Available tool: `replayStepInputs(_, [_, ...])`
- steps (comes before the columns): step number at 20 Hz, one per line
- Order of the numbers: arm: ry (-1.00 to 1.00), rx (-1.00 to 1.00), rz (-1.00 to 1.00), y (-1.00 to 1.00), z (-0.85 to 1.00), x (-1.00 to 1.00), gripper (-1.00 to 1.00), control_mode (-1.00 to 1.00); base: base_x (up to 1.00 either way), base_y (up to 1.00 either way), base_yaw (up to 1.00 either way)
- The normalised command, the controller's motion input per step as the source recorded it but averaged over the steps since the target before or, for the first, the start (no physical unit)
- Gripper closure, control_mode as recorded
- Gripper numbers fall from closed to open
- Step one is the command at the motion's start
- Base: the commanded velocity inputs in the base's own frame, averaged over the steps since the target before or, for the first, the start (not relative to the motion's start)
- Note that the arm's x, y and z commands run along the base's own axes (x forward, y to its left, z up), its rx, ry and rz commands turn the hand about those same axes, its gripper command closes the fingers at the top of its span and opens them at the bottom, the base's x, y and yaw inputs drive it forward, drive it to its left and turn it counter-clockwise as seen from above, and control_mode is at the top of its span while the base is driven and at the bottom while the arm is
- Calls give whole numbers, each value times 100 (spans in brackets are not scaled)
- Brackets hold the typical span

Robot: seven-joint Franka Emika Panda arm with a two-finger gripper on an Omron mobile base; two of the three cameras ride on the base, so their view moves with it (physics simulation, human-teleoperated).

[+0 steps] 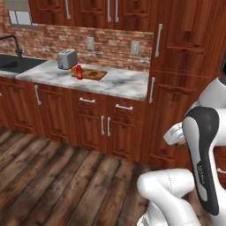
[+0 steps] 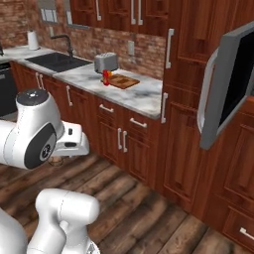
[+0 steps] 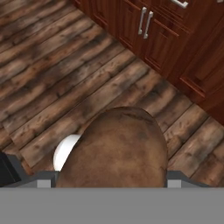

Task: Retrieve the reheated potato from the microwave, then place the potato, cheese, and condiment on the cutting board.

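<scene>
You have the potato clamped in the gripper, jaws spread wide around its bulk, hanging over the wooden floor well short of the counter. Treat it as firm and fairly light, with a rough mottled skin that should resist slipping; its rounded sides can roll, so a grip across the widest middle looks safest. The finger tips are barely visible at its flanks, so exact contact is hard to judge. The cutting board waits on the counter with the condiment at its edge; the cheese is too small to pick out. The microwave door stands open, its interior cut off.
</scene>
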Motion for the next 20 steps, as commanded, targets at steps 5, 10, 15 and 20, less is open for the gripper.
replayStepInputs(5, [0,0,0,0,0,0,100,100,70,49,-26])
replayStepInputs(10, [0,0,0,0,0,0,100,100,75,47,-23])
replayStepInputs(15, [0,0,0,0,0,0,100,100,78,47,-14])
replayStepInputs(20, [0,0,0,0,0,0,100,100,86,36,-3])
